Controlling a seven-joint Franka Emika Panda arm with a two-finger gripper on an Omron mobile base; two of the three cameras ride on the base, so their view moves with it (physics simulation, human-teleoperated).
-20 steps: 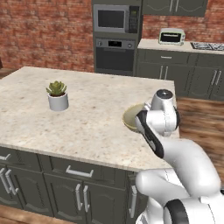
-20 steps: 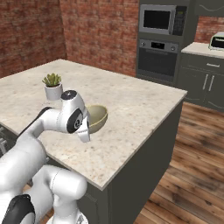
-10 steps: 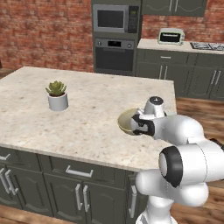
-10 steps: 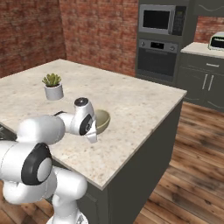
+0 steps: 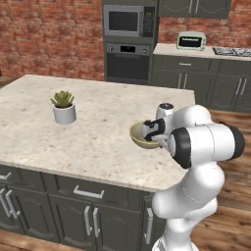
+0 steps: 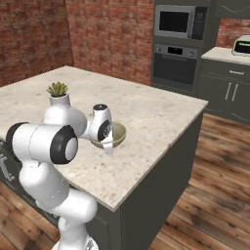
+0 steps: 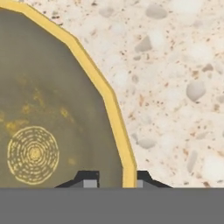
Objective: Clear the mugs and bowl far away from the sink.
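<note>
The olive-yellow bowl (image 5: 138, 138) (image 6: 118, 133) rests on the speckled stone island counter (image 5: 98, 112), near its right end. My gripper (image 5: 150, 131) (image 6: 108, 144) reaches down onto the bowl's near rim. In the hand view the bowl (image 7: 52, 109) has a bright yellow rim and a spiral mark on its bottom. The gripper (image 7: 116, 180) straddles that rim, one fingertip inside the bowl and one outside, not closed on it. The mugs and the sink are out of view.
A white pot with a green plant (image 5: 64, 109) (image 6: 58, 93) stands on the counter to the bowl's left. The counter's right edge (image 6: 185, 122) lies a short way past the bowl. A wall oven and microwave (image 5: 128, 44) stand behind.
The hand has moved farther out over the counter with the bowl, and the elbow has swung forward and bulks larger in both base views. The plant pot has not moved.
</note>
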